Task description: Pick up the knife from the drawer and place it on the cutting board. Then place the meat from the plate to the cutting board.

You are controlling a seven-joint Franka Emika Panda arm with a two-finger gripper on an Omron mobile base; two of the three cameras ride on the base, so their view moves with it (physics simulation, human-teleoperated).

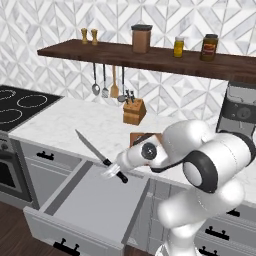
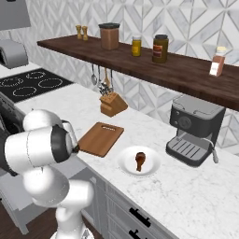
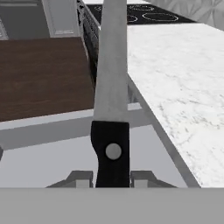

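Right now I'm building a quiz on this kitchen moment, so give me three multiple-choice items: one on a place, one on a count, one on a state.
1. Where is the meat?
A. on the white plate
B. on the cutting board
C. in the drawer

2. How many containers stand on the wooden shelf in the right base view, apart from the two small shakers?
A. two
B. four
C. six

3. What state is the knife in?
A. lying flat in the drawer
B. resting on the cutting board
C. held in the gripper above the open drawer

Answers:
1 A, the drumstick lies at the plate's middle.
2 B, a canister, two jars and a small bottle stand there.
3 C, the fingers flank the black handle and the blade points up and away.
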